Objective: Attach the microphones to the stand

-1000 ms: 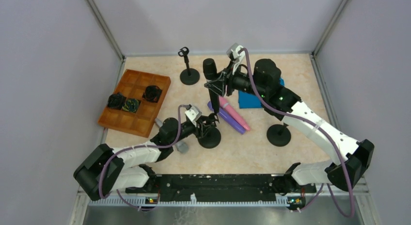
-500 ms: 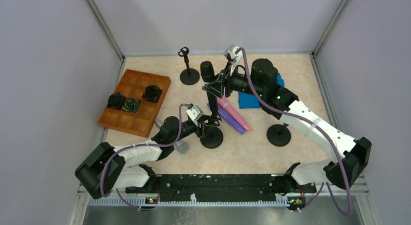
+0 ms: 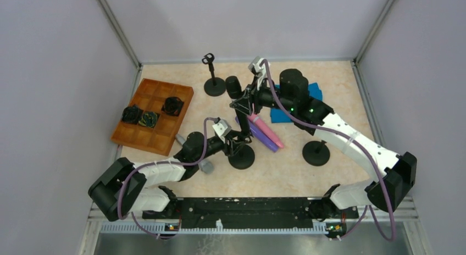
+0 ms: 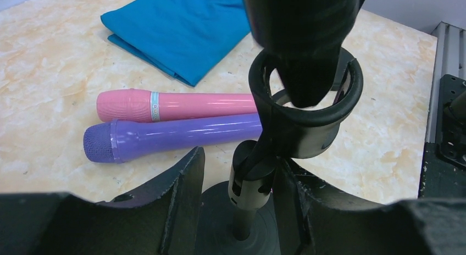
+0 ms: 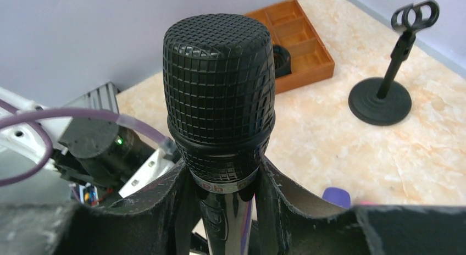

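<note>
Black microphone [image 5: 218, 101] is hanging with its tail inside the stand ring [image 4: 302, 139], your right gripper [image 5: 225, 183] pinching it. Your left gripper [image 4: 237, 167] is straddling the post [image 4: 242, 225]; you cannot tell whether its fingers are gripping.

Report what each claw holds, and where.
Right claw: black microphone, by its handle below the head. Left claw straddles the stand at its stem; grip cannot be told.

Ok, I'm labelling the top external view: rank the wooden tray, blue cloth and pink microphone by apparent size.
1. wooden tray
2. blue cloth, though the right arm hides part of it
3. pink microphone
</note>
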`<state>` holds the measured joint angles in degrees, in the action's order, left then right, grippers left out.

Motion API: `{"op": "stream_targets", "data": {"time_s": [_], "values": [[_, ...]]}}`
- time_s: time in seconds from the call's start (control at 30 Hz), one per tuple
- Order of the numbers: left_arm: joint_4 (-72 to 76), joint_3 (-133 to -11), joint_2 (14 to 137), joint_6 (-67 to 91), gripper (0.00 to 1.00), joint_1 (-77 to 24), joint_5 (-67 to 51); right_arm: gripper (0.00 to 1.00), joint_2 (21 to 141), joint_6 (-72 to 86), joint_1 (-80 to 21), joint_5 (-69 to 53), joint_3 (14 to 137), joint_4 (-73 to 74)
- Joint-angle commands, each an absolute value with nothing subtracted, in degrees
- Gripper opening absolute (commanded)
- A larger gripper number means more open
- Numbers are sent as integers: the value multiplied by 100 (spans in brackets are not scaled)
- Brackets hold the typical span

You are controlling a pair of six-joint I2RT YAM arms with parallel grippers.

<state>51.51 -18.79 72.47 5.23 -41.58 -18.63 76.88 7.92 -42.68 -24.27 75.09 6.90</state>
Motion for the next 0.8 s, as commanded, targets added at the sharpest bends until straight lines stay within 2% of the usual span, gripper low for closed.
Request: {"op": "stream_targets", "data": {"time_s": [0.0, 0.5, 0.6, 0.77], "values": [[5937, -2109, 7364, 677, 54, -4193, -1999, 0, 7477, 428, -4358, -2386, 7230, 501], [6457, -2396, 7844, 944, 55, -4298, -2191, 0, 6780, 294, -4415, -2012, 6217, -245], [6460, -2413, 7898, 973, 46, -4322, -2240, 0, 6659, 258, -4416, -1942, 6101, -292], [6451, -2422, 7952, 1023, 17, -4332, -2308, 0, 6525, 280, -4418, -1889, 6072, -244]]}}
